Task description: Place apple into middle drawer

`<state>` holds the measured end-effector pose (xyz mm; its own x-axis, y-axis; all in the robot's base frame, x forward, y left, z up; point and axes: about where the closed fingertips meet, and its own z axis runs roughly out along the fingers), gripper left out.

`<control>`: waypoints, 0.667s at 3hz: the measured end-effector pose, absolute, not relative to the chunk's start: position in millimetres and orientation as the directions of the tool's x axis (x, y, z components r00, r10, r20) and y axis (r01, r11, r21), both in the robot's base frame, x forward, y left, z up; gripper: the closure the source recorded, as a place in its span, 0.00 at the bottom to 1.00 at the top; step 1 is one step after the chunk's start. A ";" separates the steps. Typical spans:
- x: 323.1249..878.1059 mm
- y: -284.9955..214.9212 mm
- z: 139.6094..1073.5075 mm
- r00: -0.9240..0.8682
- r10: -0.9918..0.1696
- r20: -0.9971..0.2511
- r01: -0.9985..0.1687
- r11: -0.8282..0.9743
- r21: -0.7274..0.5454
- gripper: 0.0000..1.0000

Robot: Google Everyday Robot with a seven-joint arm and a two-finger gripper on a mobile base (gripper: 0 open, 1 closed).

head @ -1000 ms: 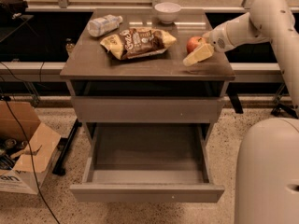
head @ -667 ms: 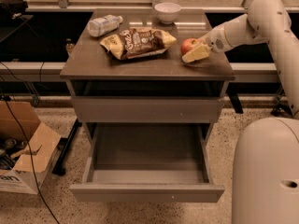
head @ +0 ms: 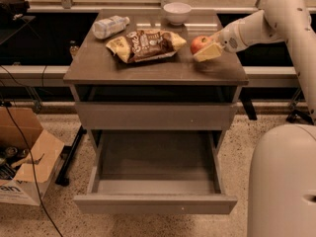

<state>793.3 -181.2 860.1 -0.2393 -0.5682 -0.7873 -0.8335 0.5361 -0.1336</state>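
The red apple point(head: 198, 43) is at the right side of the cabinet top, just right of the brown snack bag. My gripper point(head: 202, 48) reaches in from the right and is shut on the apple. One pale finger point(head: 208, 52) lies across the apple's near side and the other is hidden behind it. The apple sits slightly above the top, with a shadow beneath it. The middle drawer point(head: 155, 202) is pulled fully open low at the front, and its grey tray is bare.
A brown snack bag point(head: 145, 44), a plastic bottle point(head: 109, 26) and a white bowl point(head: 177, 12) are on the cabinet top point(head: 98, 68). A closed grey drawer front point(head: 155, 115) is above the open drawer. A cardboard box point(head: 24, 172) stands on the floor at left.
My gripper and the apple have shifted a little to the left, toward the snack bag, and risen slightly. The drawer has not moved.
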 end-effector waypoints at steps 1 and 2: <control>779.9 -184.3 877.3 -0.215 -0.579 -0.787 -0.830 0.532 -0.165 1.00; 751.5 -192.6 896.9 -0.188 -0.592 -0.784 -0.825 0.528 -0.201 1.00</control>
<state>751.5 -192.6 896.9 -0.1878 -0.5920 -0.7837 -0.8254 0.5277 -0.2008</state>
